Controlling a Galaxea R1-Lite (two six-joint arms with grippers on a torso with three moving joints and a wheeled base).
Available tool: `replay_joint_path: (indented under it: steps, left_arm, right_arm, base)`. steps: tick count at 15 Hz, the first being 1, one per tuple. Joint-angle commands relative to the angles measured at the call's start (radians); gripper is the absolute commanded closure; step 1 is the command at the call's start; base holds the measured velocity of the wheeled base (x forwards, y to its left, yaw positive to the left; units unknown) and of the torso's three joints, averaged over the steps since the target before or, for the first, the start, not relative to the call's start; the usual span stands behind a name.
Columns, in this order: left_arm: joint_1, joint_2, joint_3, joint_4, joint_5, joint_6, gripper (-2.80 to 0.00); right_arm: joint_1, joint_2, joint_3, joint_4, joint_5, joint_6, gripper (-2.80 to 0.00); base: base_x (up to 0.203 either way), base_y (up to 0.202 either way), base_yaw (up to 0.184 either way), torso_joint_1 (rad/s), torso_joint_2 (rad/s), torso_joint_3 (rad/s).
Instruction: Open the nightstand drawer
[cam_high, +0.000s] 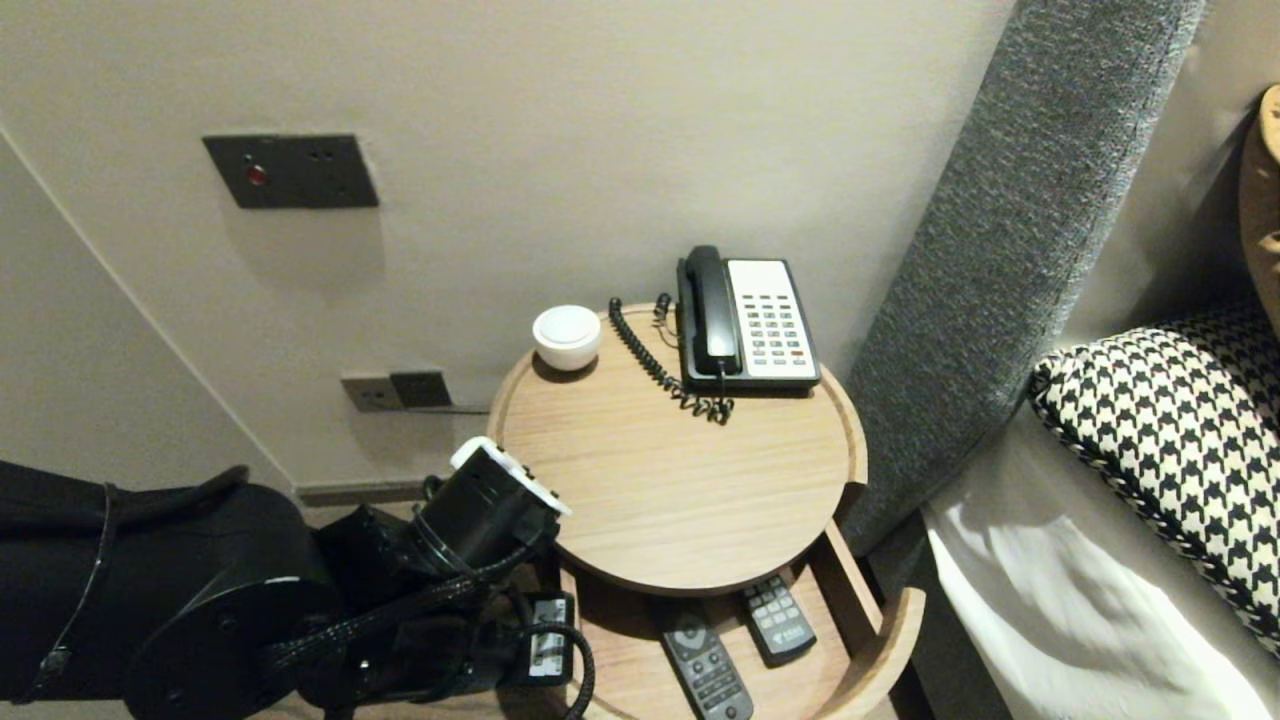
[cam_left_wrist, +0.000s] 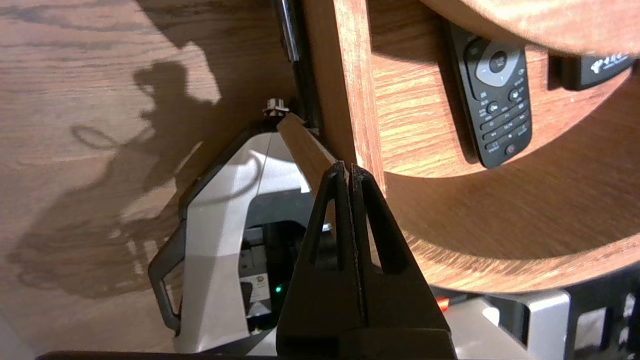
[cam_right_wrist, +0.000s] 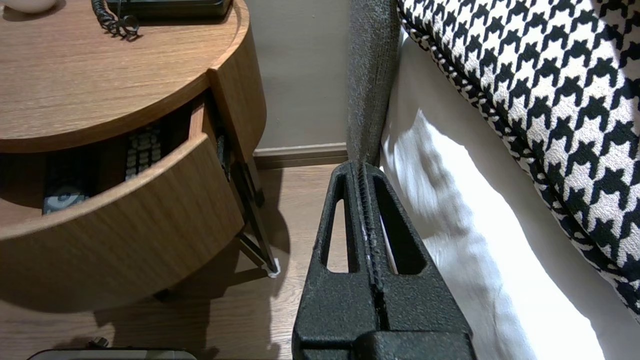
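Note:
A round wooden bedside table (cam_high: 680, 480) has its curved drawer (cam_high: 880, 640) pulled open. Two dark remotes lie inside, one long (cam_high: 705, 670) and one shorter (cam_high: 778, 620). My left arm (cam_high: 480, 510) reaches in low at the table's left front. In the left wrist view my left gripper (cam_left_wrist: 348, 167) is shut and holds nothing. Its tips are right by the drawer's side wall (cam_left_wrist: 350, 75), with the long remote (cam_left_wrist: 497, 100) just beyond that wall. My right gripper (cam_right_wrist: 361, 167) hangs shut and empty between the drawer front (cam_right_wrist: 125, 215) and the bed.
A black-and-white desk phone (cam_high: 745, 320) with a coiled cord and a small white bowl (cam_high: 567, 337) stand at the back of the tabletop. A grey padded headboard (cam_high: 1010, 230), a white sheet (cam_high: 1060, 600) and a houndstooth pillow (cam_high: 1180, 430) lie to the right. Wall sockets (cam_high: 395, 390) sit behind.

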Motion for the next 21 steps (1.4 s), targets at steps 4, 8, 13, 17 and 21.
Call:
replay_joint_path:
  steps: [4,8,13,17,21]
  left_arm:
    - [-0.039,-0.037,0.039,0.003,-0.005,-0.017,0.00]
    - [-0.079,-0.035,0.048,-0.014,-0.002,-0.022,0.00]
    - [-0.079,-0.026,0.036,-0.122,0.015,-0.012,0.00]
    - [-0.100,-0.005,0.049,-0.119,0.002,-0.016,0.00]
    - [-0.158,-0.013,0.105,-0.120,0.000,-0.016,0.00]
  right_arm:
    - [0.001,0.002,0.040,-0.001,0.000,0.000,0.00]
    - [0.001,0.002,0.040,-0.001,0.000,0.000,0.00]
    - [0.000,0.002,0.040,-0.001,0.000,0.000,0.00]
    - [0.001,0.002,0.040,-0.001,0.000,0.000,0.00]
    - [0.001,0.002,0.040,-0.001,0.000,0.000,0.00]
  base:
    - [0.000,0.000,0.000,0.000,0.00,0.000]
    - [0.000,0.000,0.000,0.000,0.00,0.000]
    - [0.000,0.000,0.000,0.000,0.00,0.000]
    - [0.000,0.000,0.000,0.000,0.00,0.000]
    - [0.000,0.000,0.000,0.000,0.00,0.000]
